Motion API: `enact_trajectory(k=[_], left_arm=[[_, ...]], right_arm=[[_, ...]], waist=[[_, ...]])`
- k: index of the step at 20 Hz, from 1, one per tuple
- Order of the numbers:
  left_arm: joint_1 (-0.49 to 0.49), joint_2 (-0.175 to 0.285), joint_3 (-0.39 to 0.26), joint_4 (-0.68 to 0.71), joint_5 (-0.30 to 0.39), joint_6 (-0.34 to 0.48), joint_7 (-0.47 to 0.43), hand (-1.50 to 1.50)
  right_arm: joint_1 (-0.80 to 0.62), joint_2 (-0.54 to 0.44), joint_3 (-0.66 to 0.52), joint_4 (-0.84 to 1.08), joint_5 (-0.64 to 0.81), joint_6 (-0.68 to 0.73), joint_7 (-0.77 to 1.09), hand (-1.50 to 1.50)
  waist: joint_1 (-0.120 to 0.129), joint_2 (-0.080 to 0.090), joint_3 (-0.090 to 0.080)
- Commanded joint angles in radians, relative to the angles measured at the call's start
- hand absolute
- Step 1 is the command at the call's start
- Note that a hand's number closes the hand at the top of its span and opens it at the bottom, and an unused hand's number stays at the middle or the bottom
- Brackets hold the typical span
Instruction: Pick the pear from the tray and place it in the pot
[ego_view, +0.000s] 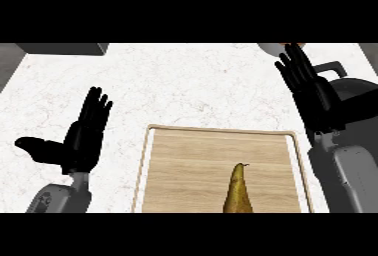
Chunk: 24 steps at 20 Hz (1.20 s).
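Head view, read from left to right. A grey block (63, 48) stood at the far left corner of the pale marbled surface (192, 85), well apart from the working area.

The left hand (83, 137) showed at the left, beside the tray. Its fingers were straight and pointing away from the robot, its thumb was spread to the side, and it held nothing. This posture read as a rest position that kept the left arm out of the way of the task.

The wooden tray (192, 165) occupied the centre foreground, its raised rim framing the board. The pear (238, 192) lay on the tray right of the middle, near the lower edge of the view. Its narrow stem end pointed away from the robot, its broad end was cut off by the frame, and neither hand touched it.

The right hand (310, 92) reached up the right side of the view, fingers extended and close together, likewise carrying nothing. It partly overlapped the dark pot (358, 97) at the right edge, so the pot's opening could not be made out.

Because the pot stood on the right and the pear lay toward that side of the tray, the right hand was judged the likelier one for the pick. The task stood at its beginning, the pear not yet grasped. The next move would call for bringing that hand back and down to the tray.
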Motion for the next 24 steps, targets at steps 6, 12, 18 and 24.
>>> enact_trajectory(k=[6,12,18,24], left_arm=[[0.083,0.096,0.038,0.014,-0.114,0.055,-0.073,0.00],[0.131,0.073,0.028,-0.008,-0.124,0.073,-0.102,0.00],[0.165,0.064,-0.003,-0.031,-0.150,0.064,-0.139,0.00],[0.187,0.046,-0.040,-0.075,-0.180,0.091,-0.133,0.00]], right_arm=[[0.037,-0.230,-0.036,-0.449,0.328,-0.083,-0.270,1.50],[0.406,-0.175,-0.085,-0.587,0.592,-0.369,-0.295,-1.50],[0.693,-0.051,0.143,-0.853,0.823,-0.476,-0.419,-1.50],[1.026,-0.064,0.239,-0.884,1.145,-0.470,-0.293,-1.50]], waist=[[-0.138,-0.109,0.013],[-0.170,-0.067,0.017],[-0.127,-0.055,0.015],[-0.105,-0.043,0.011]])
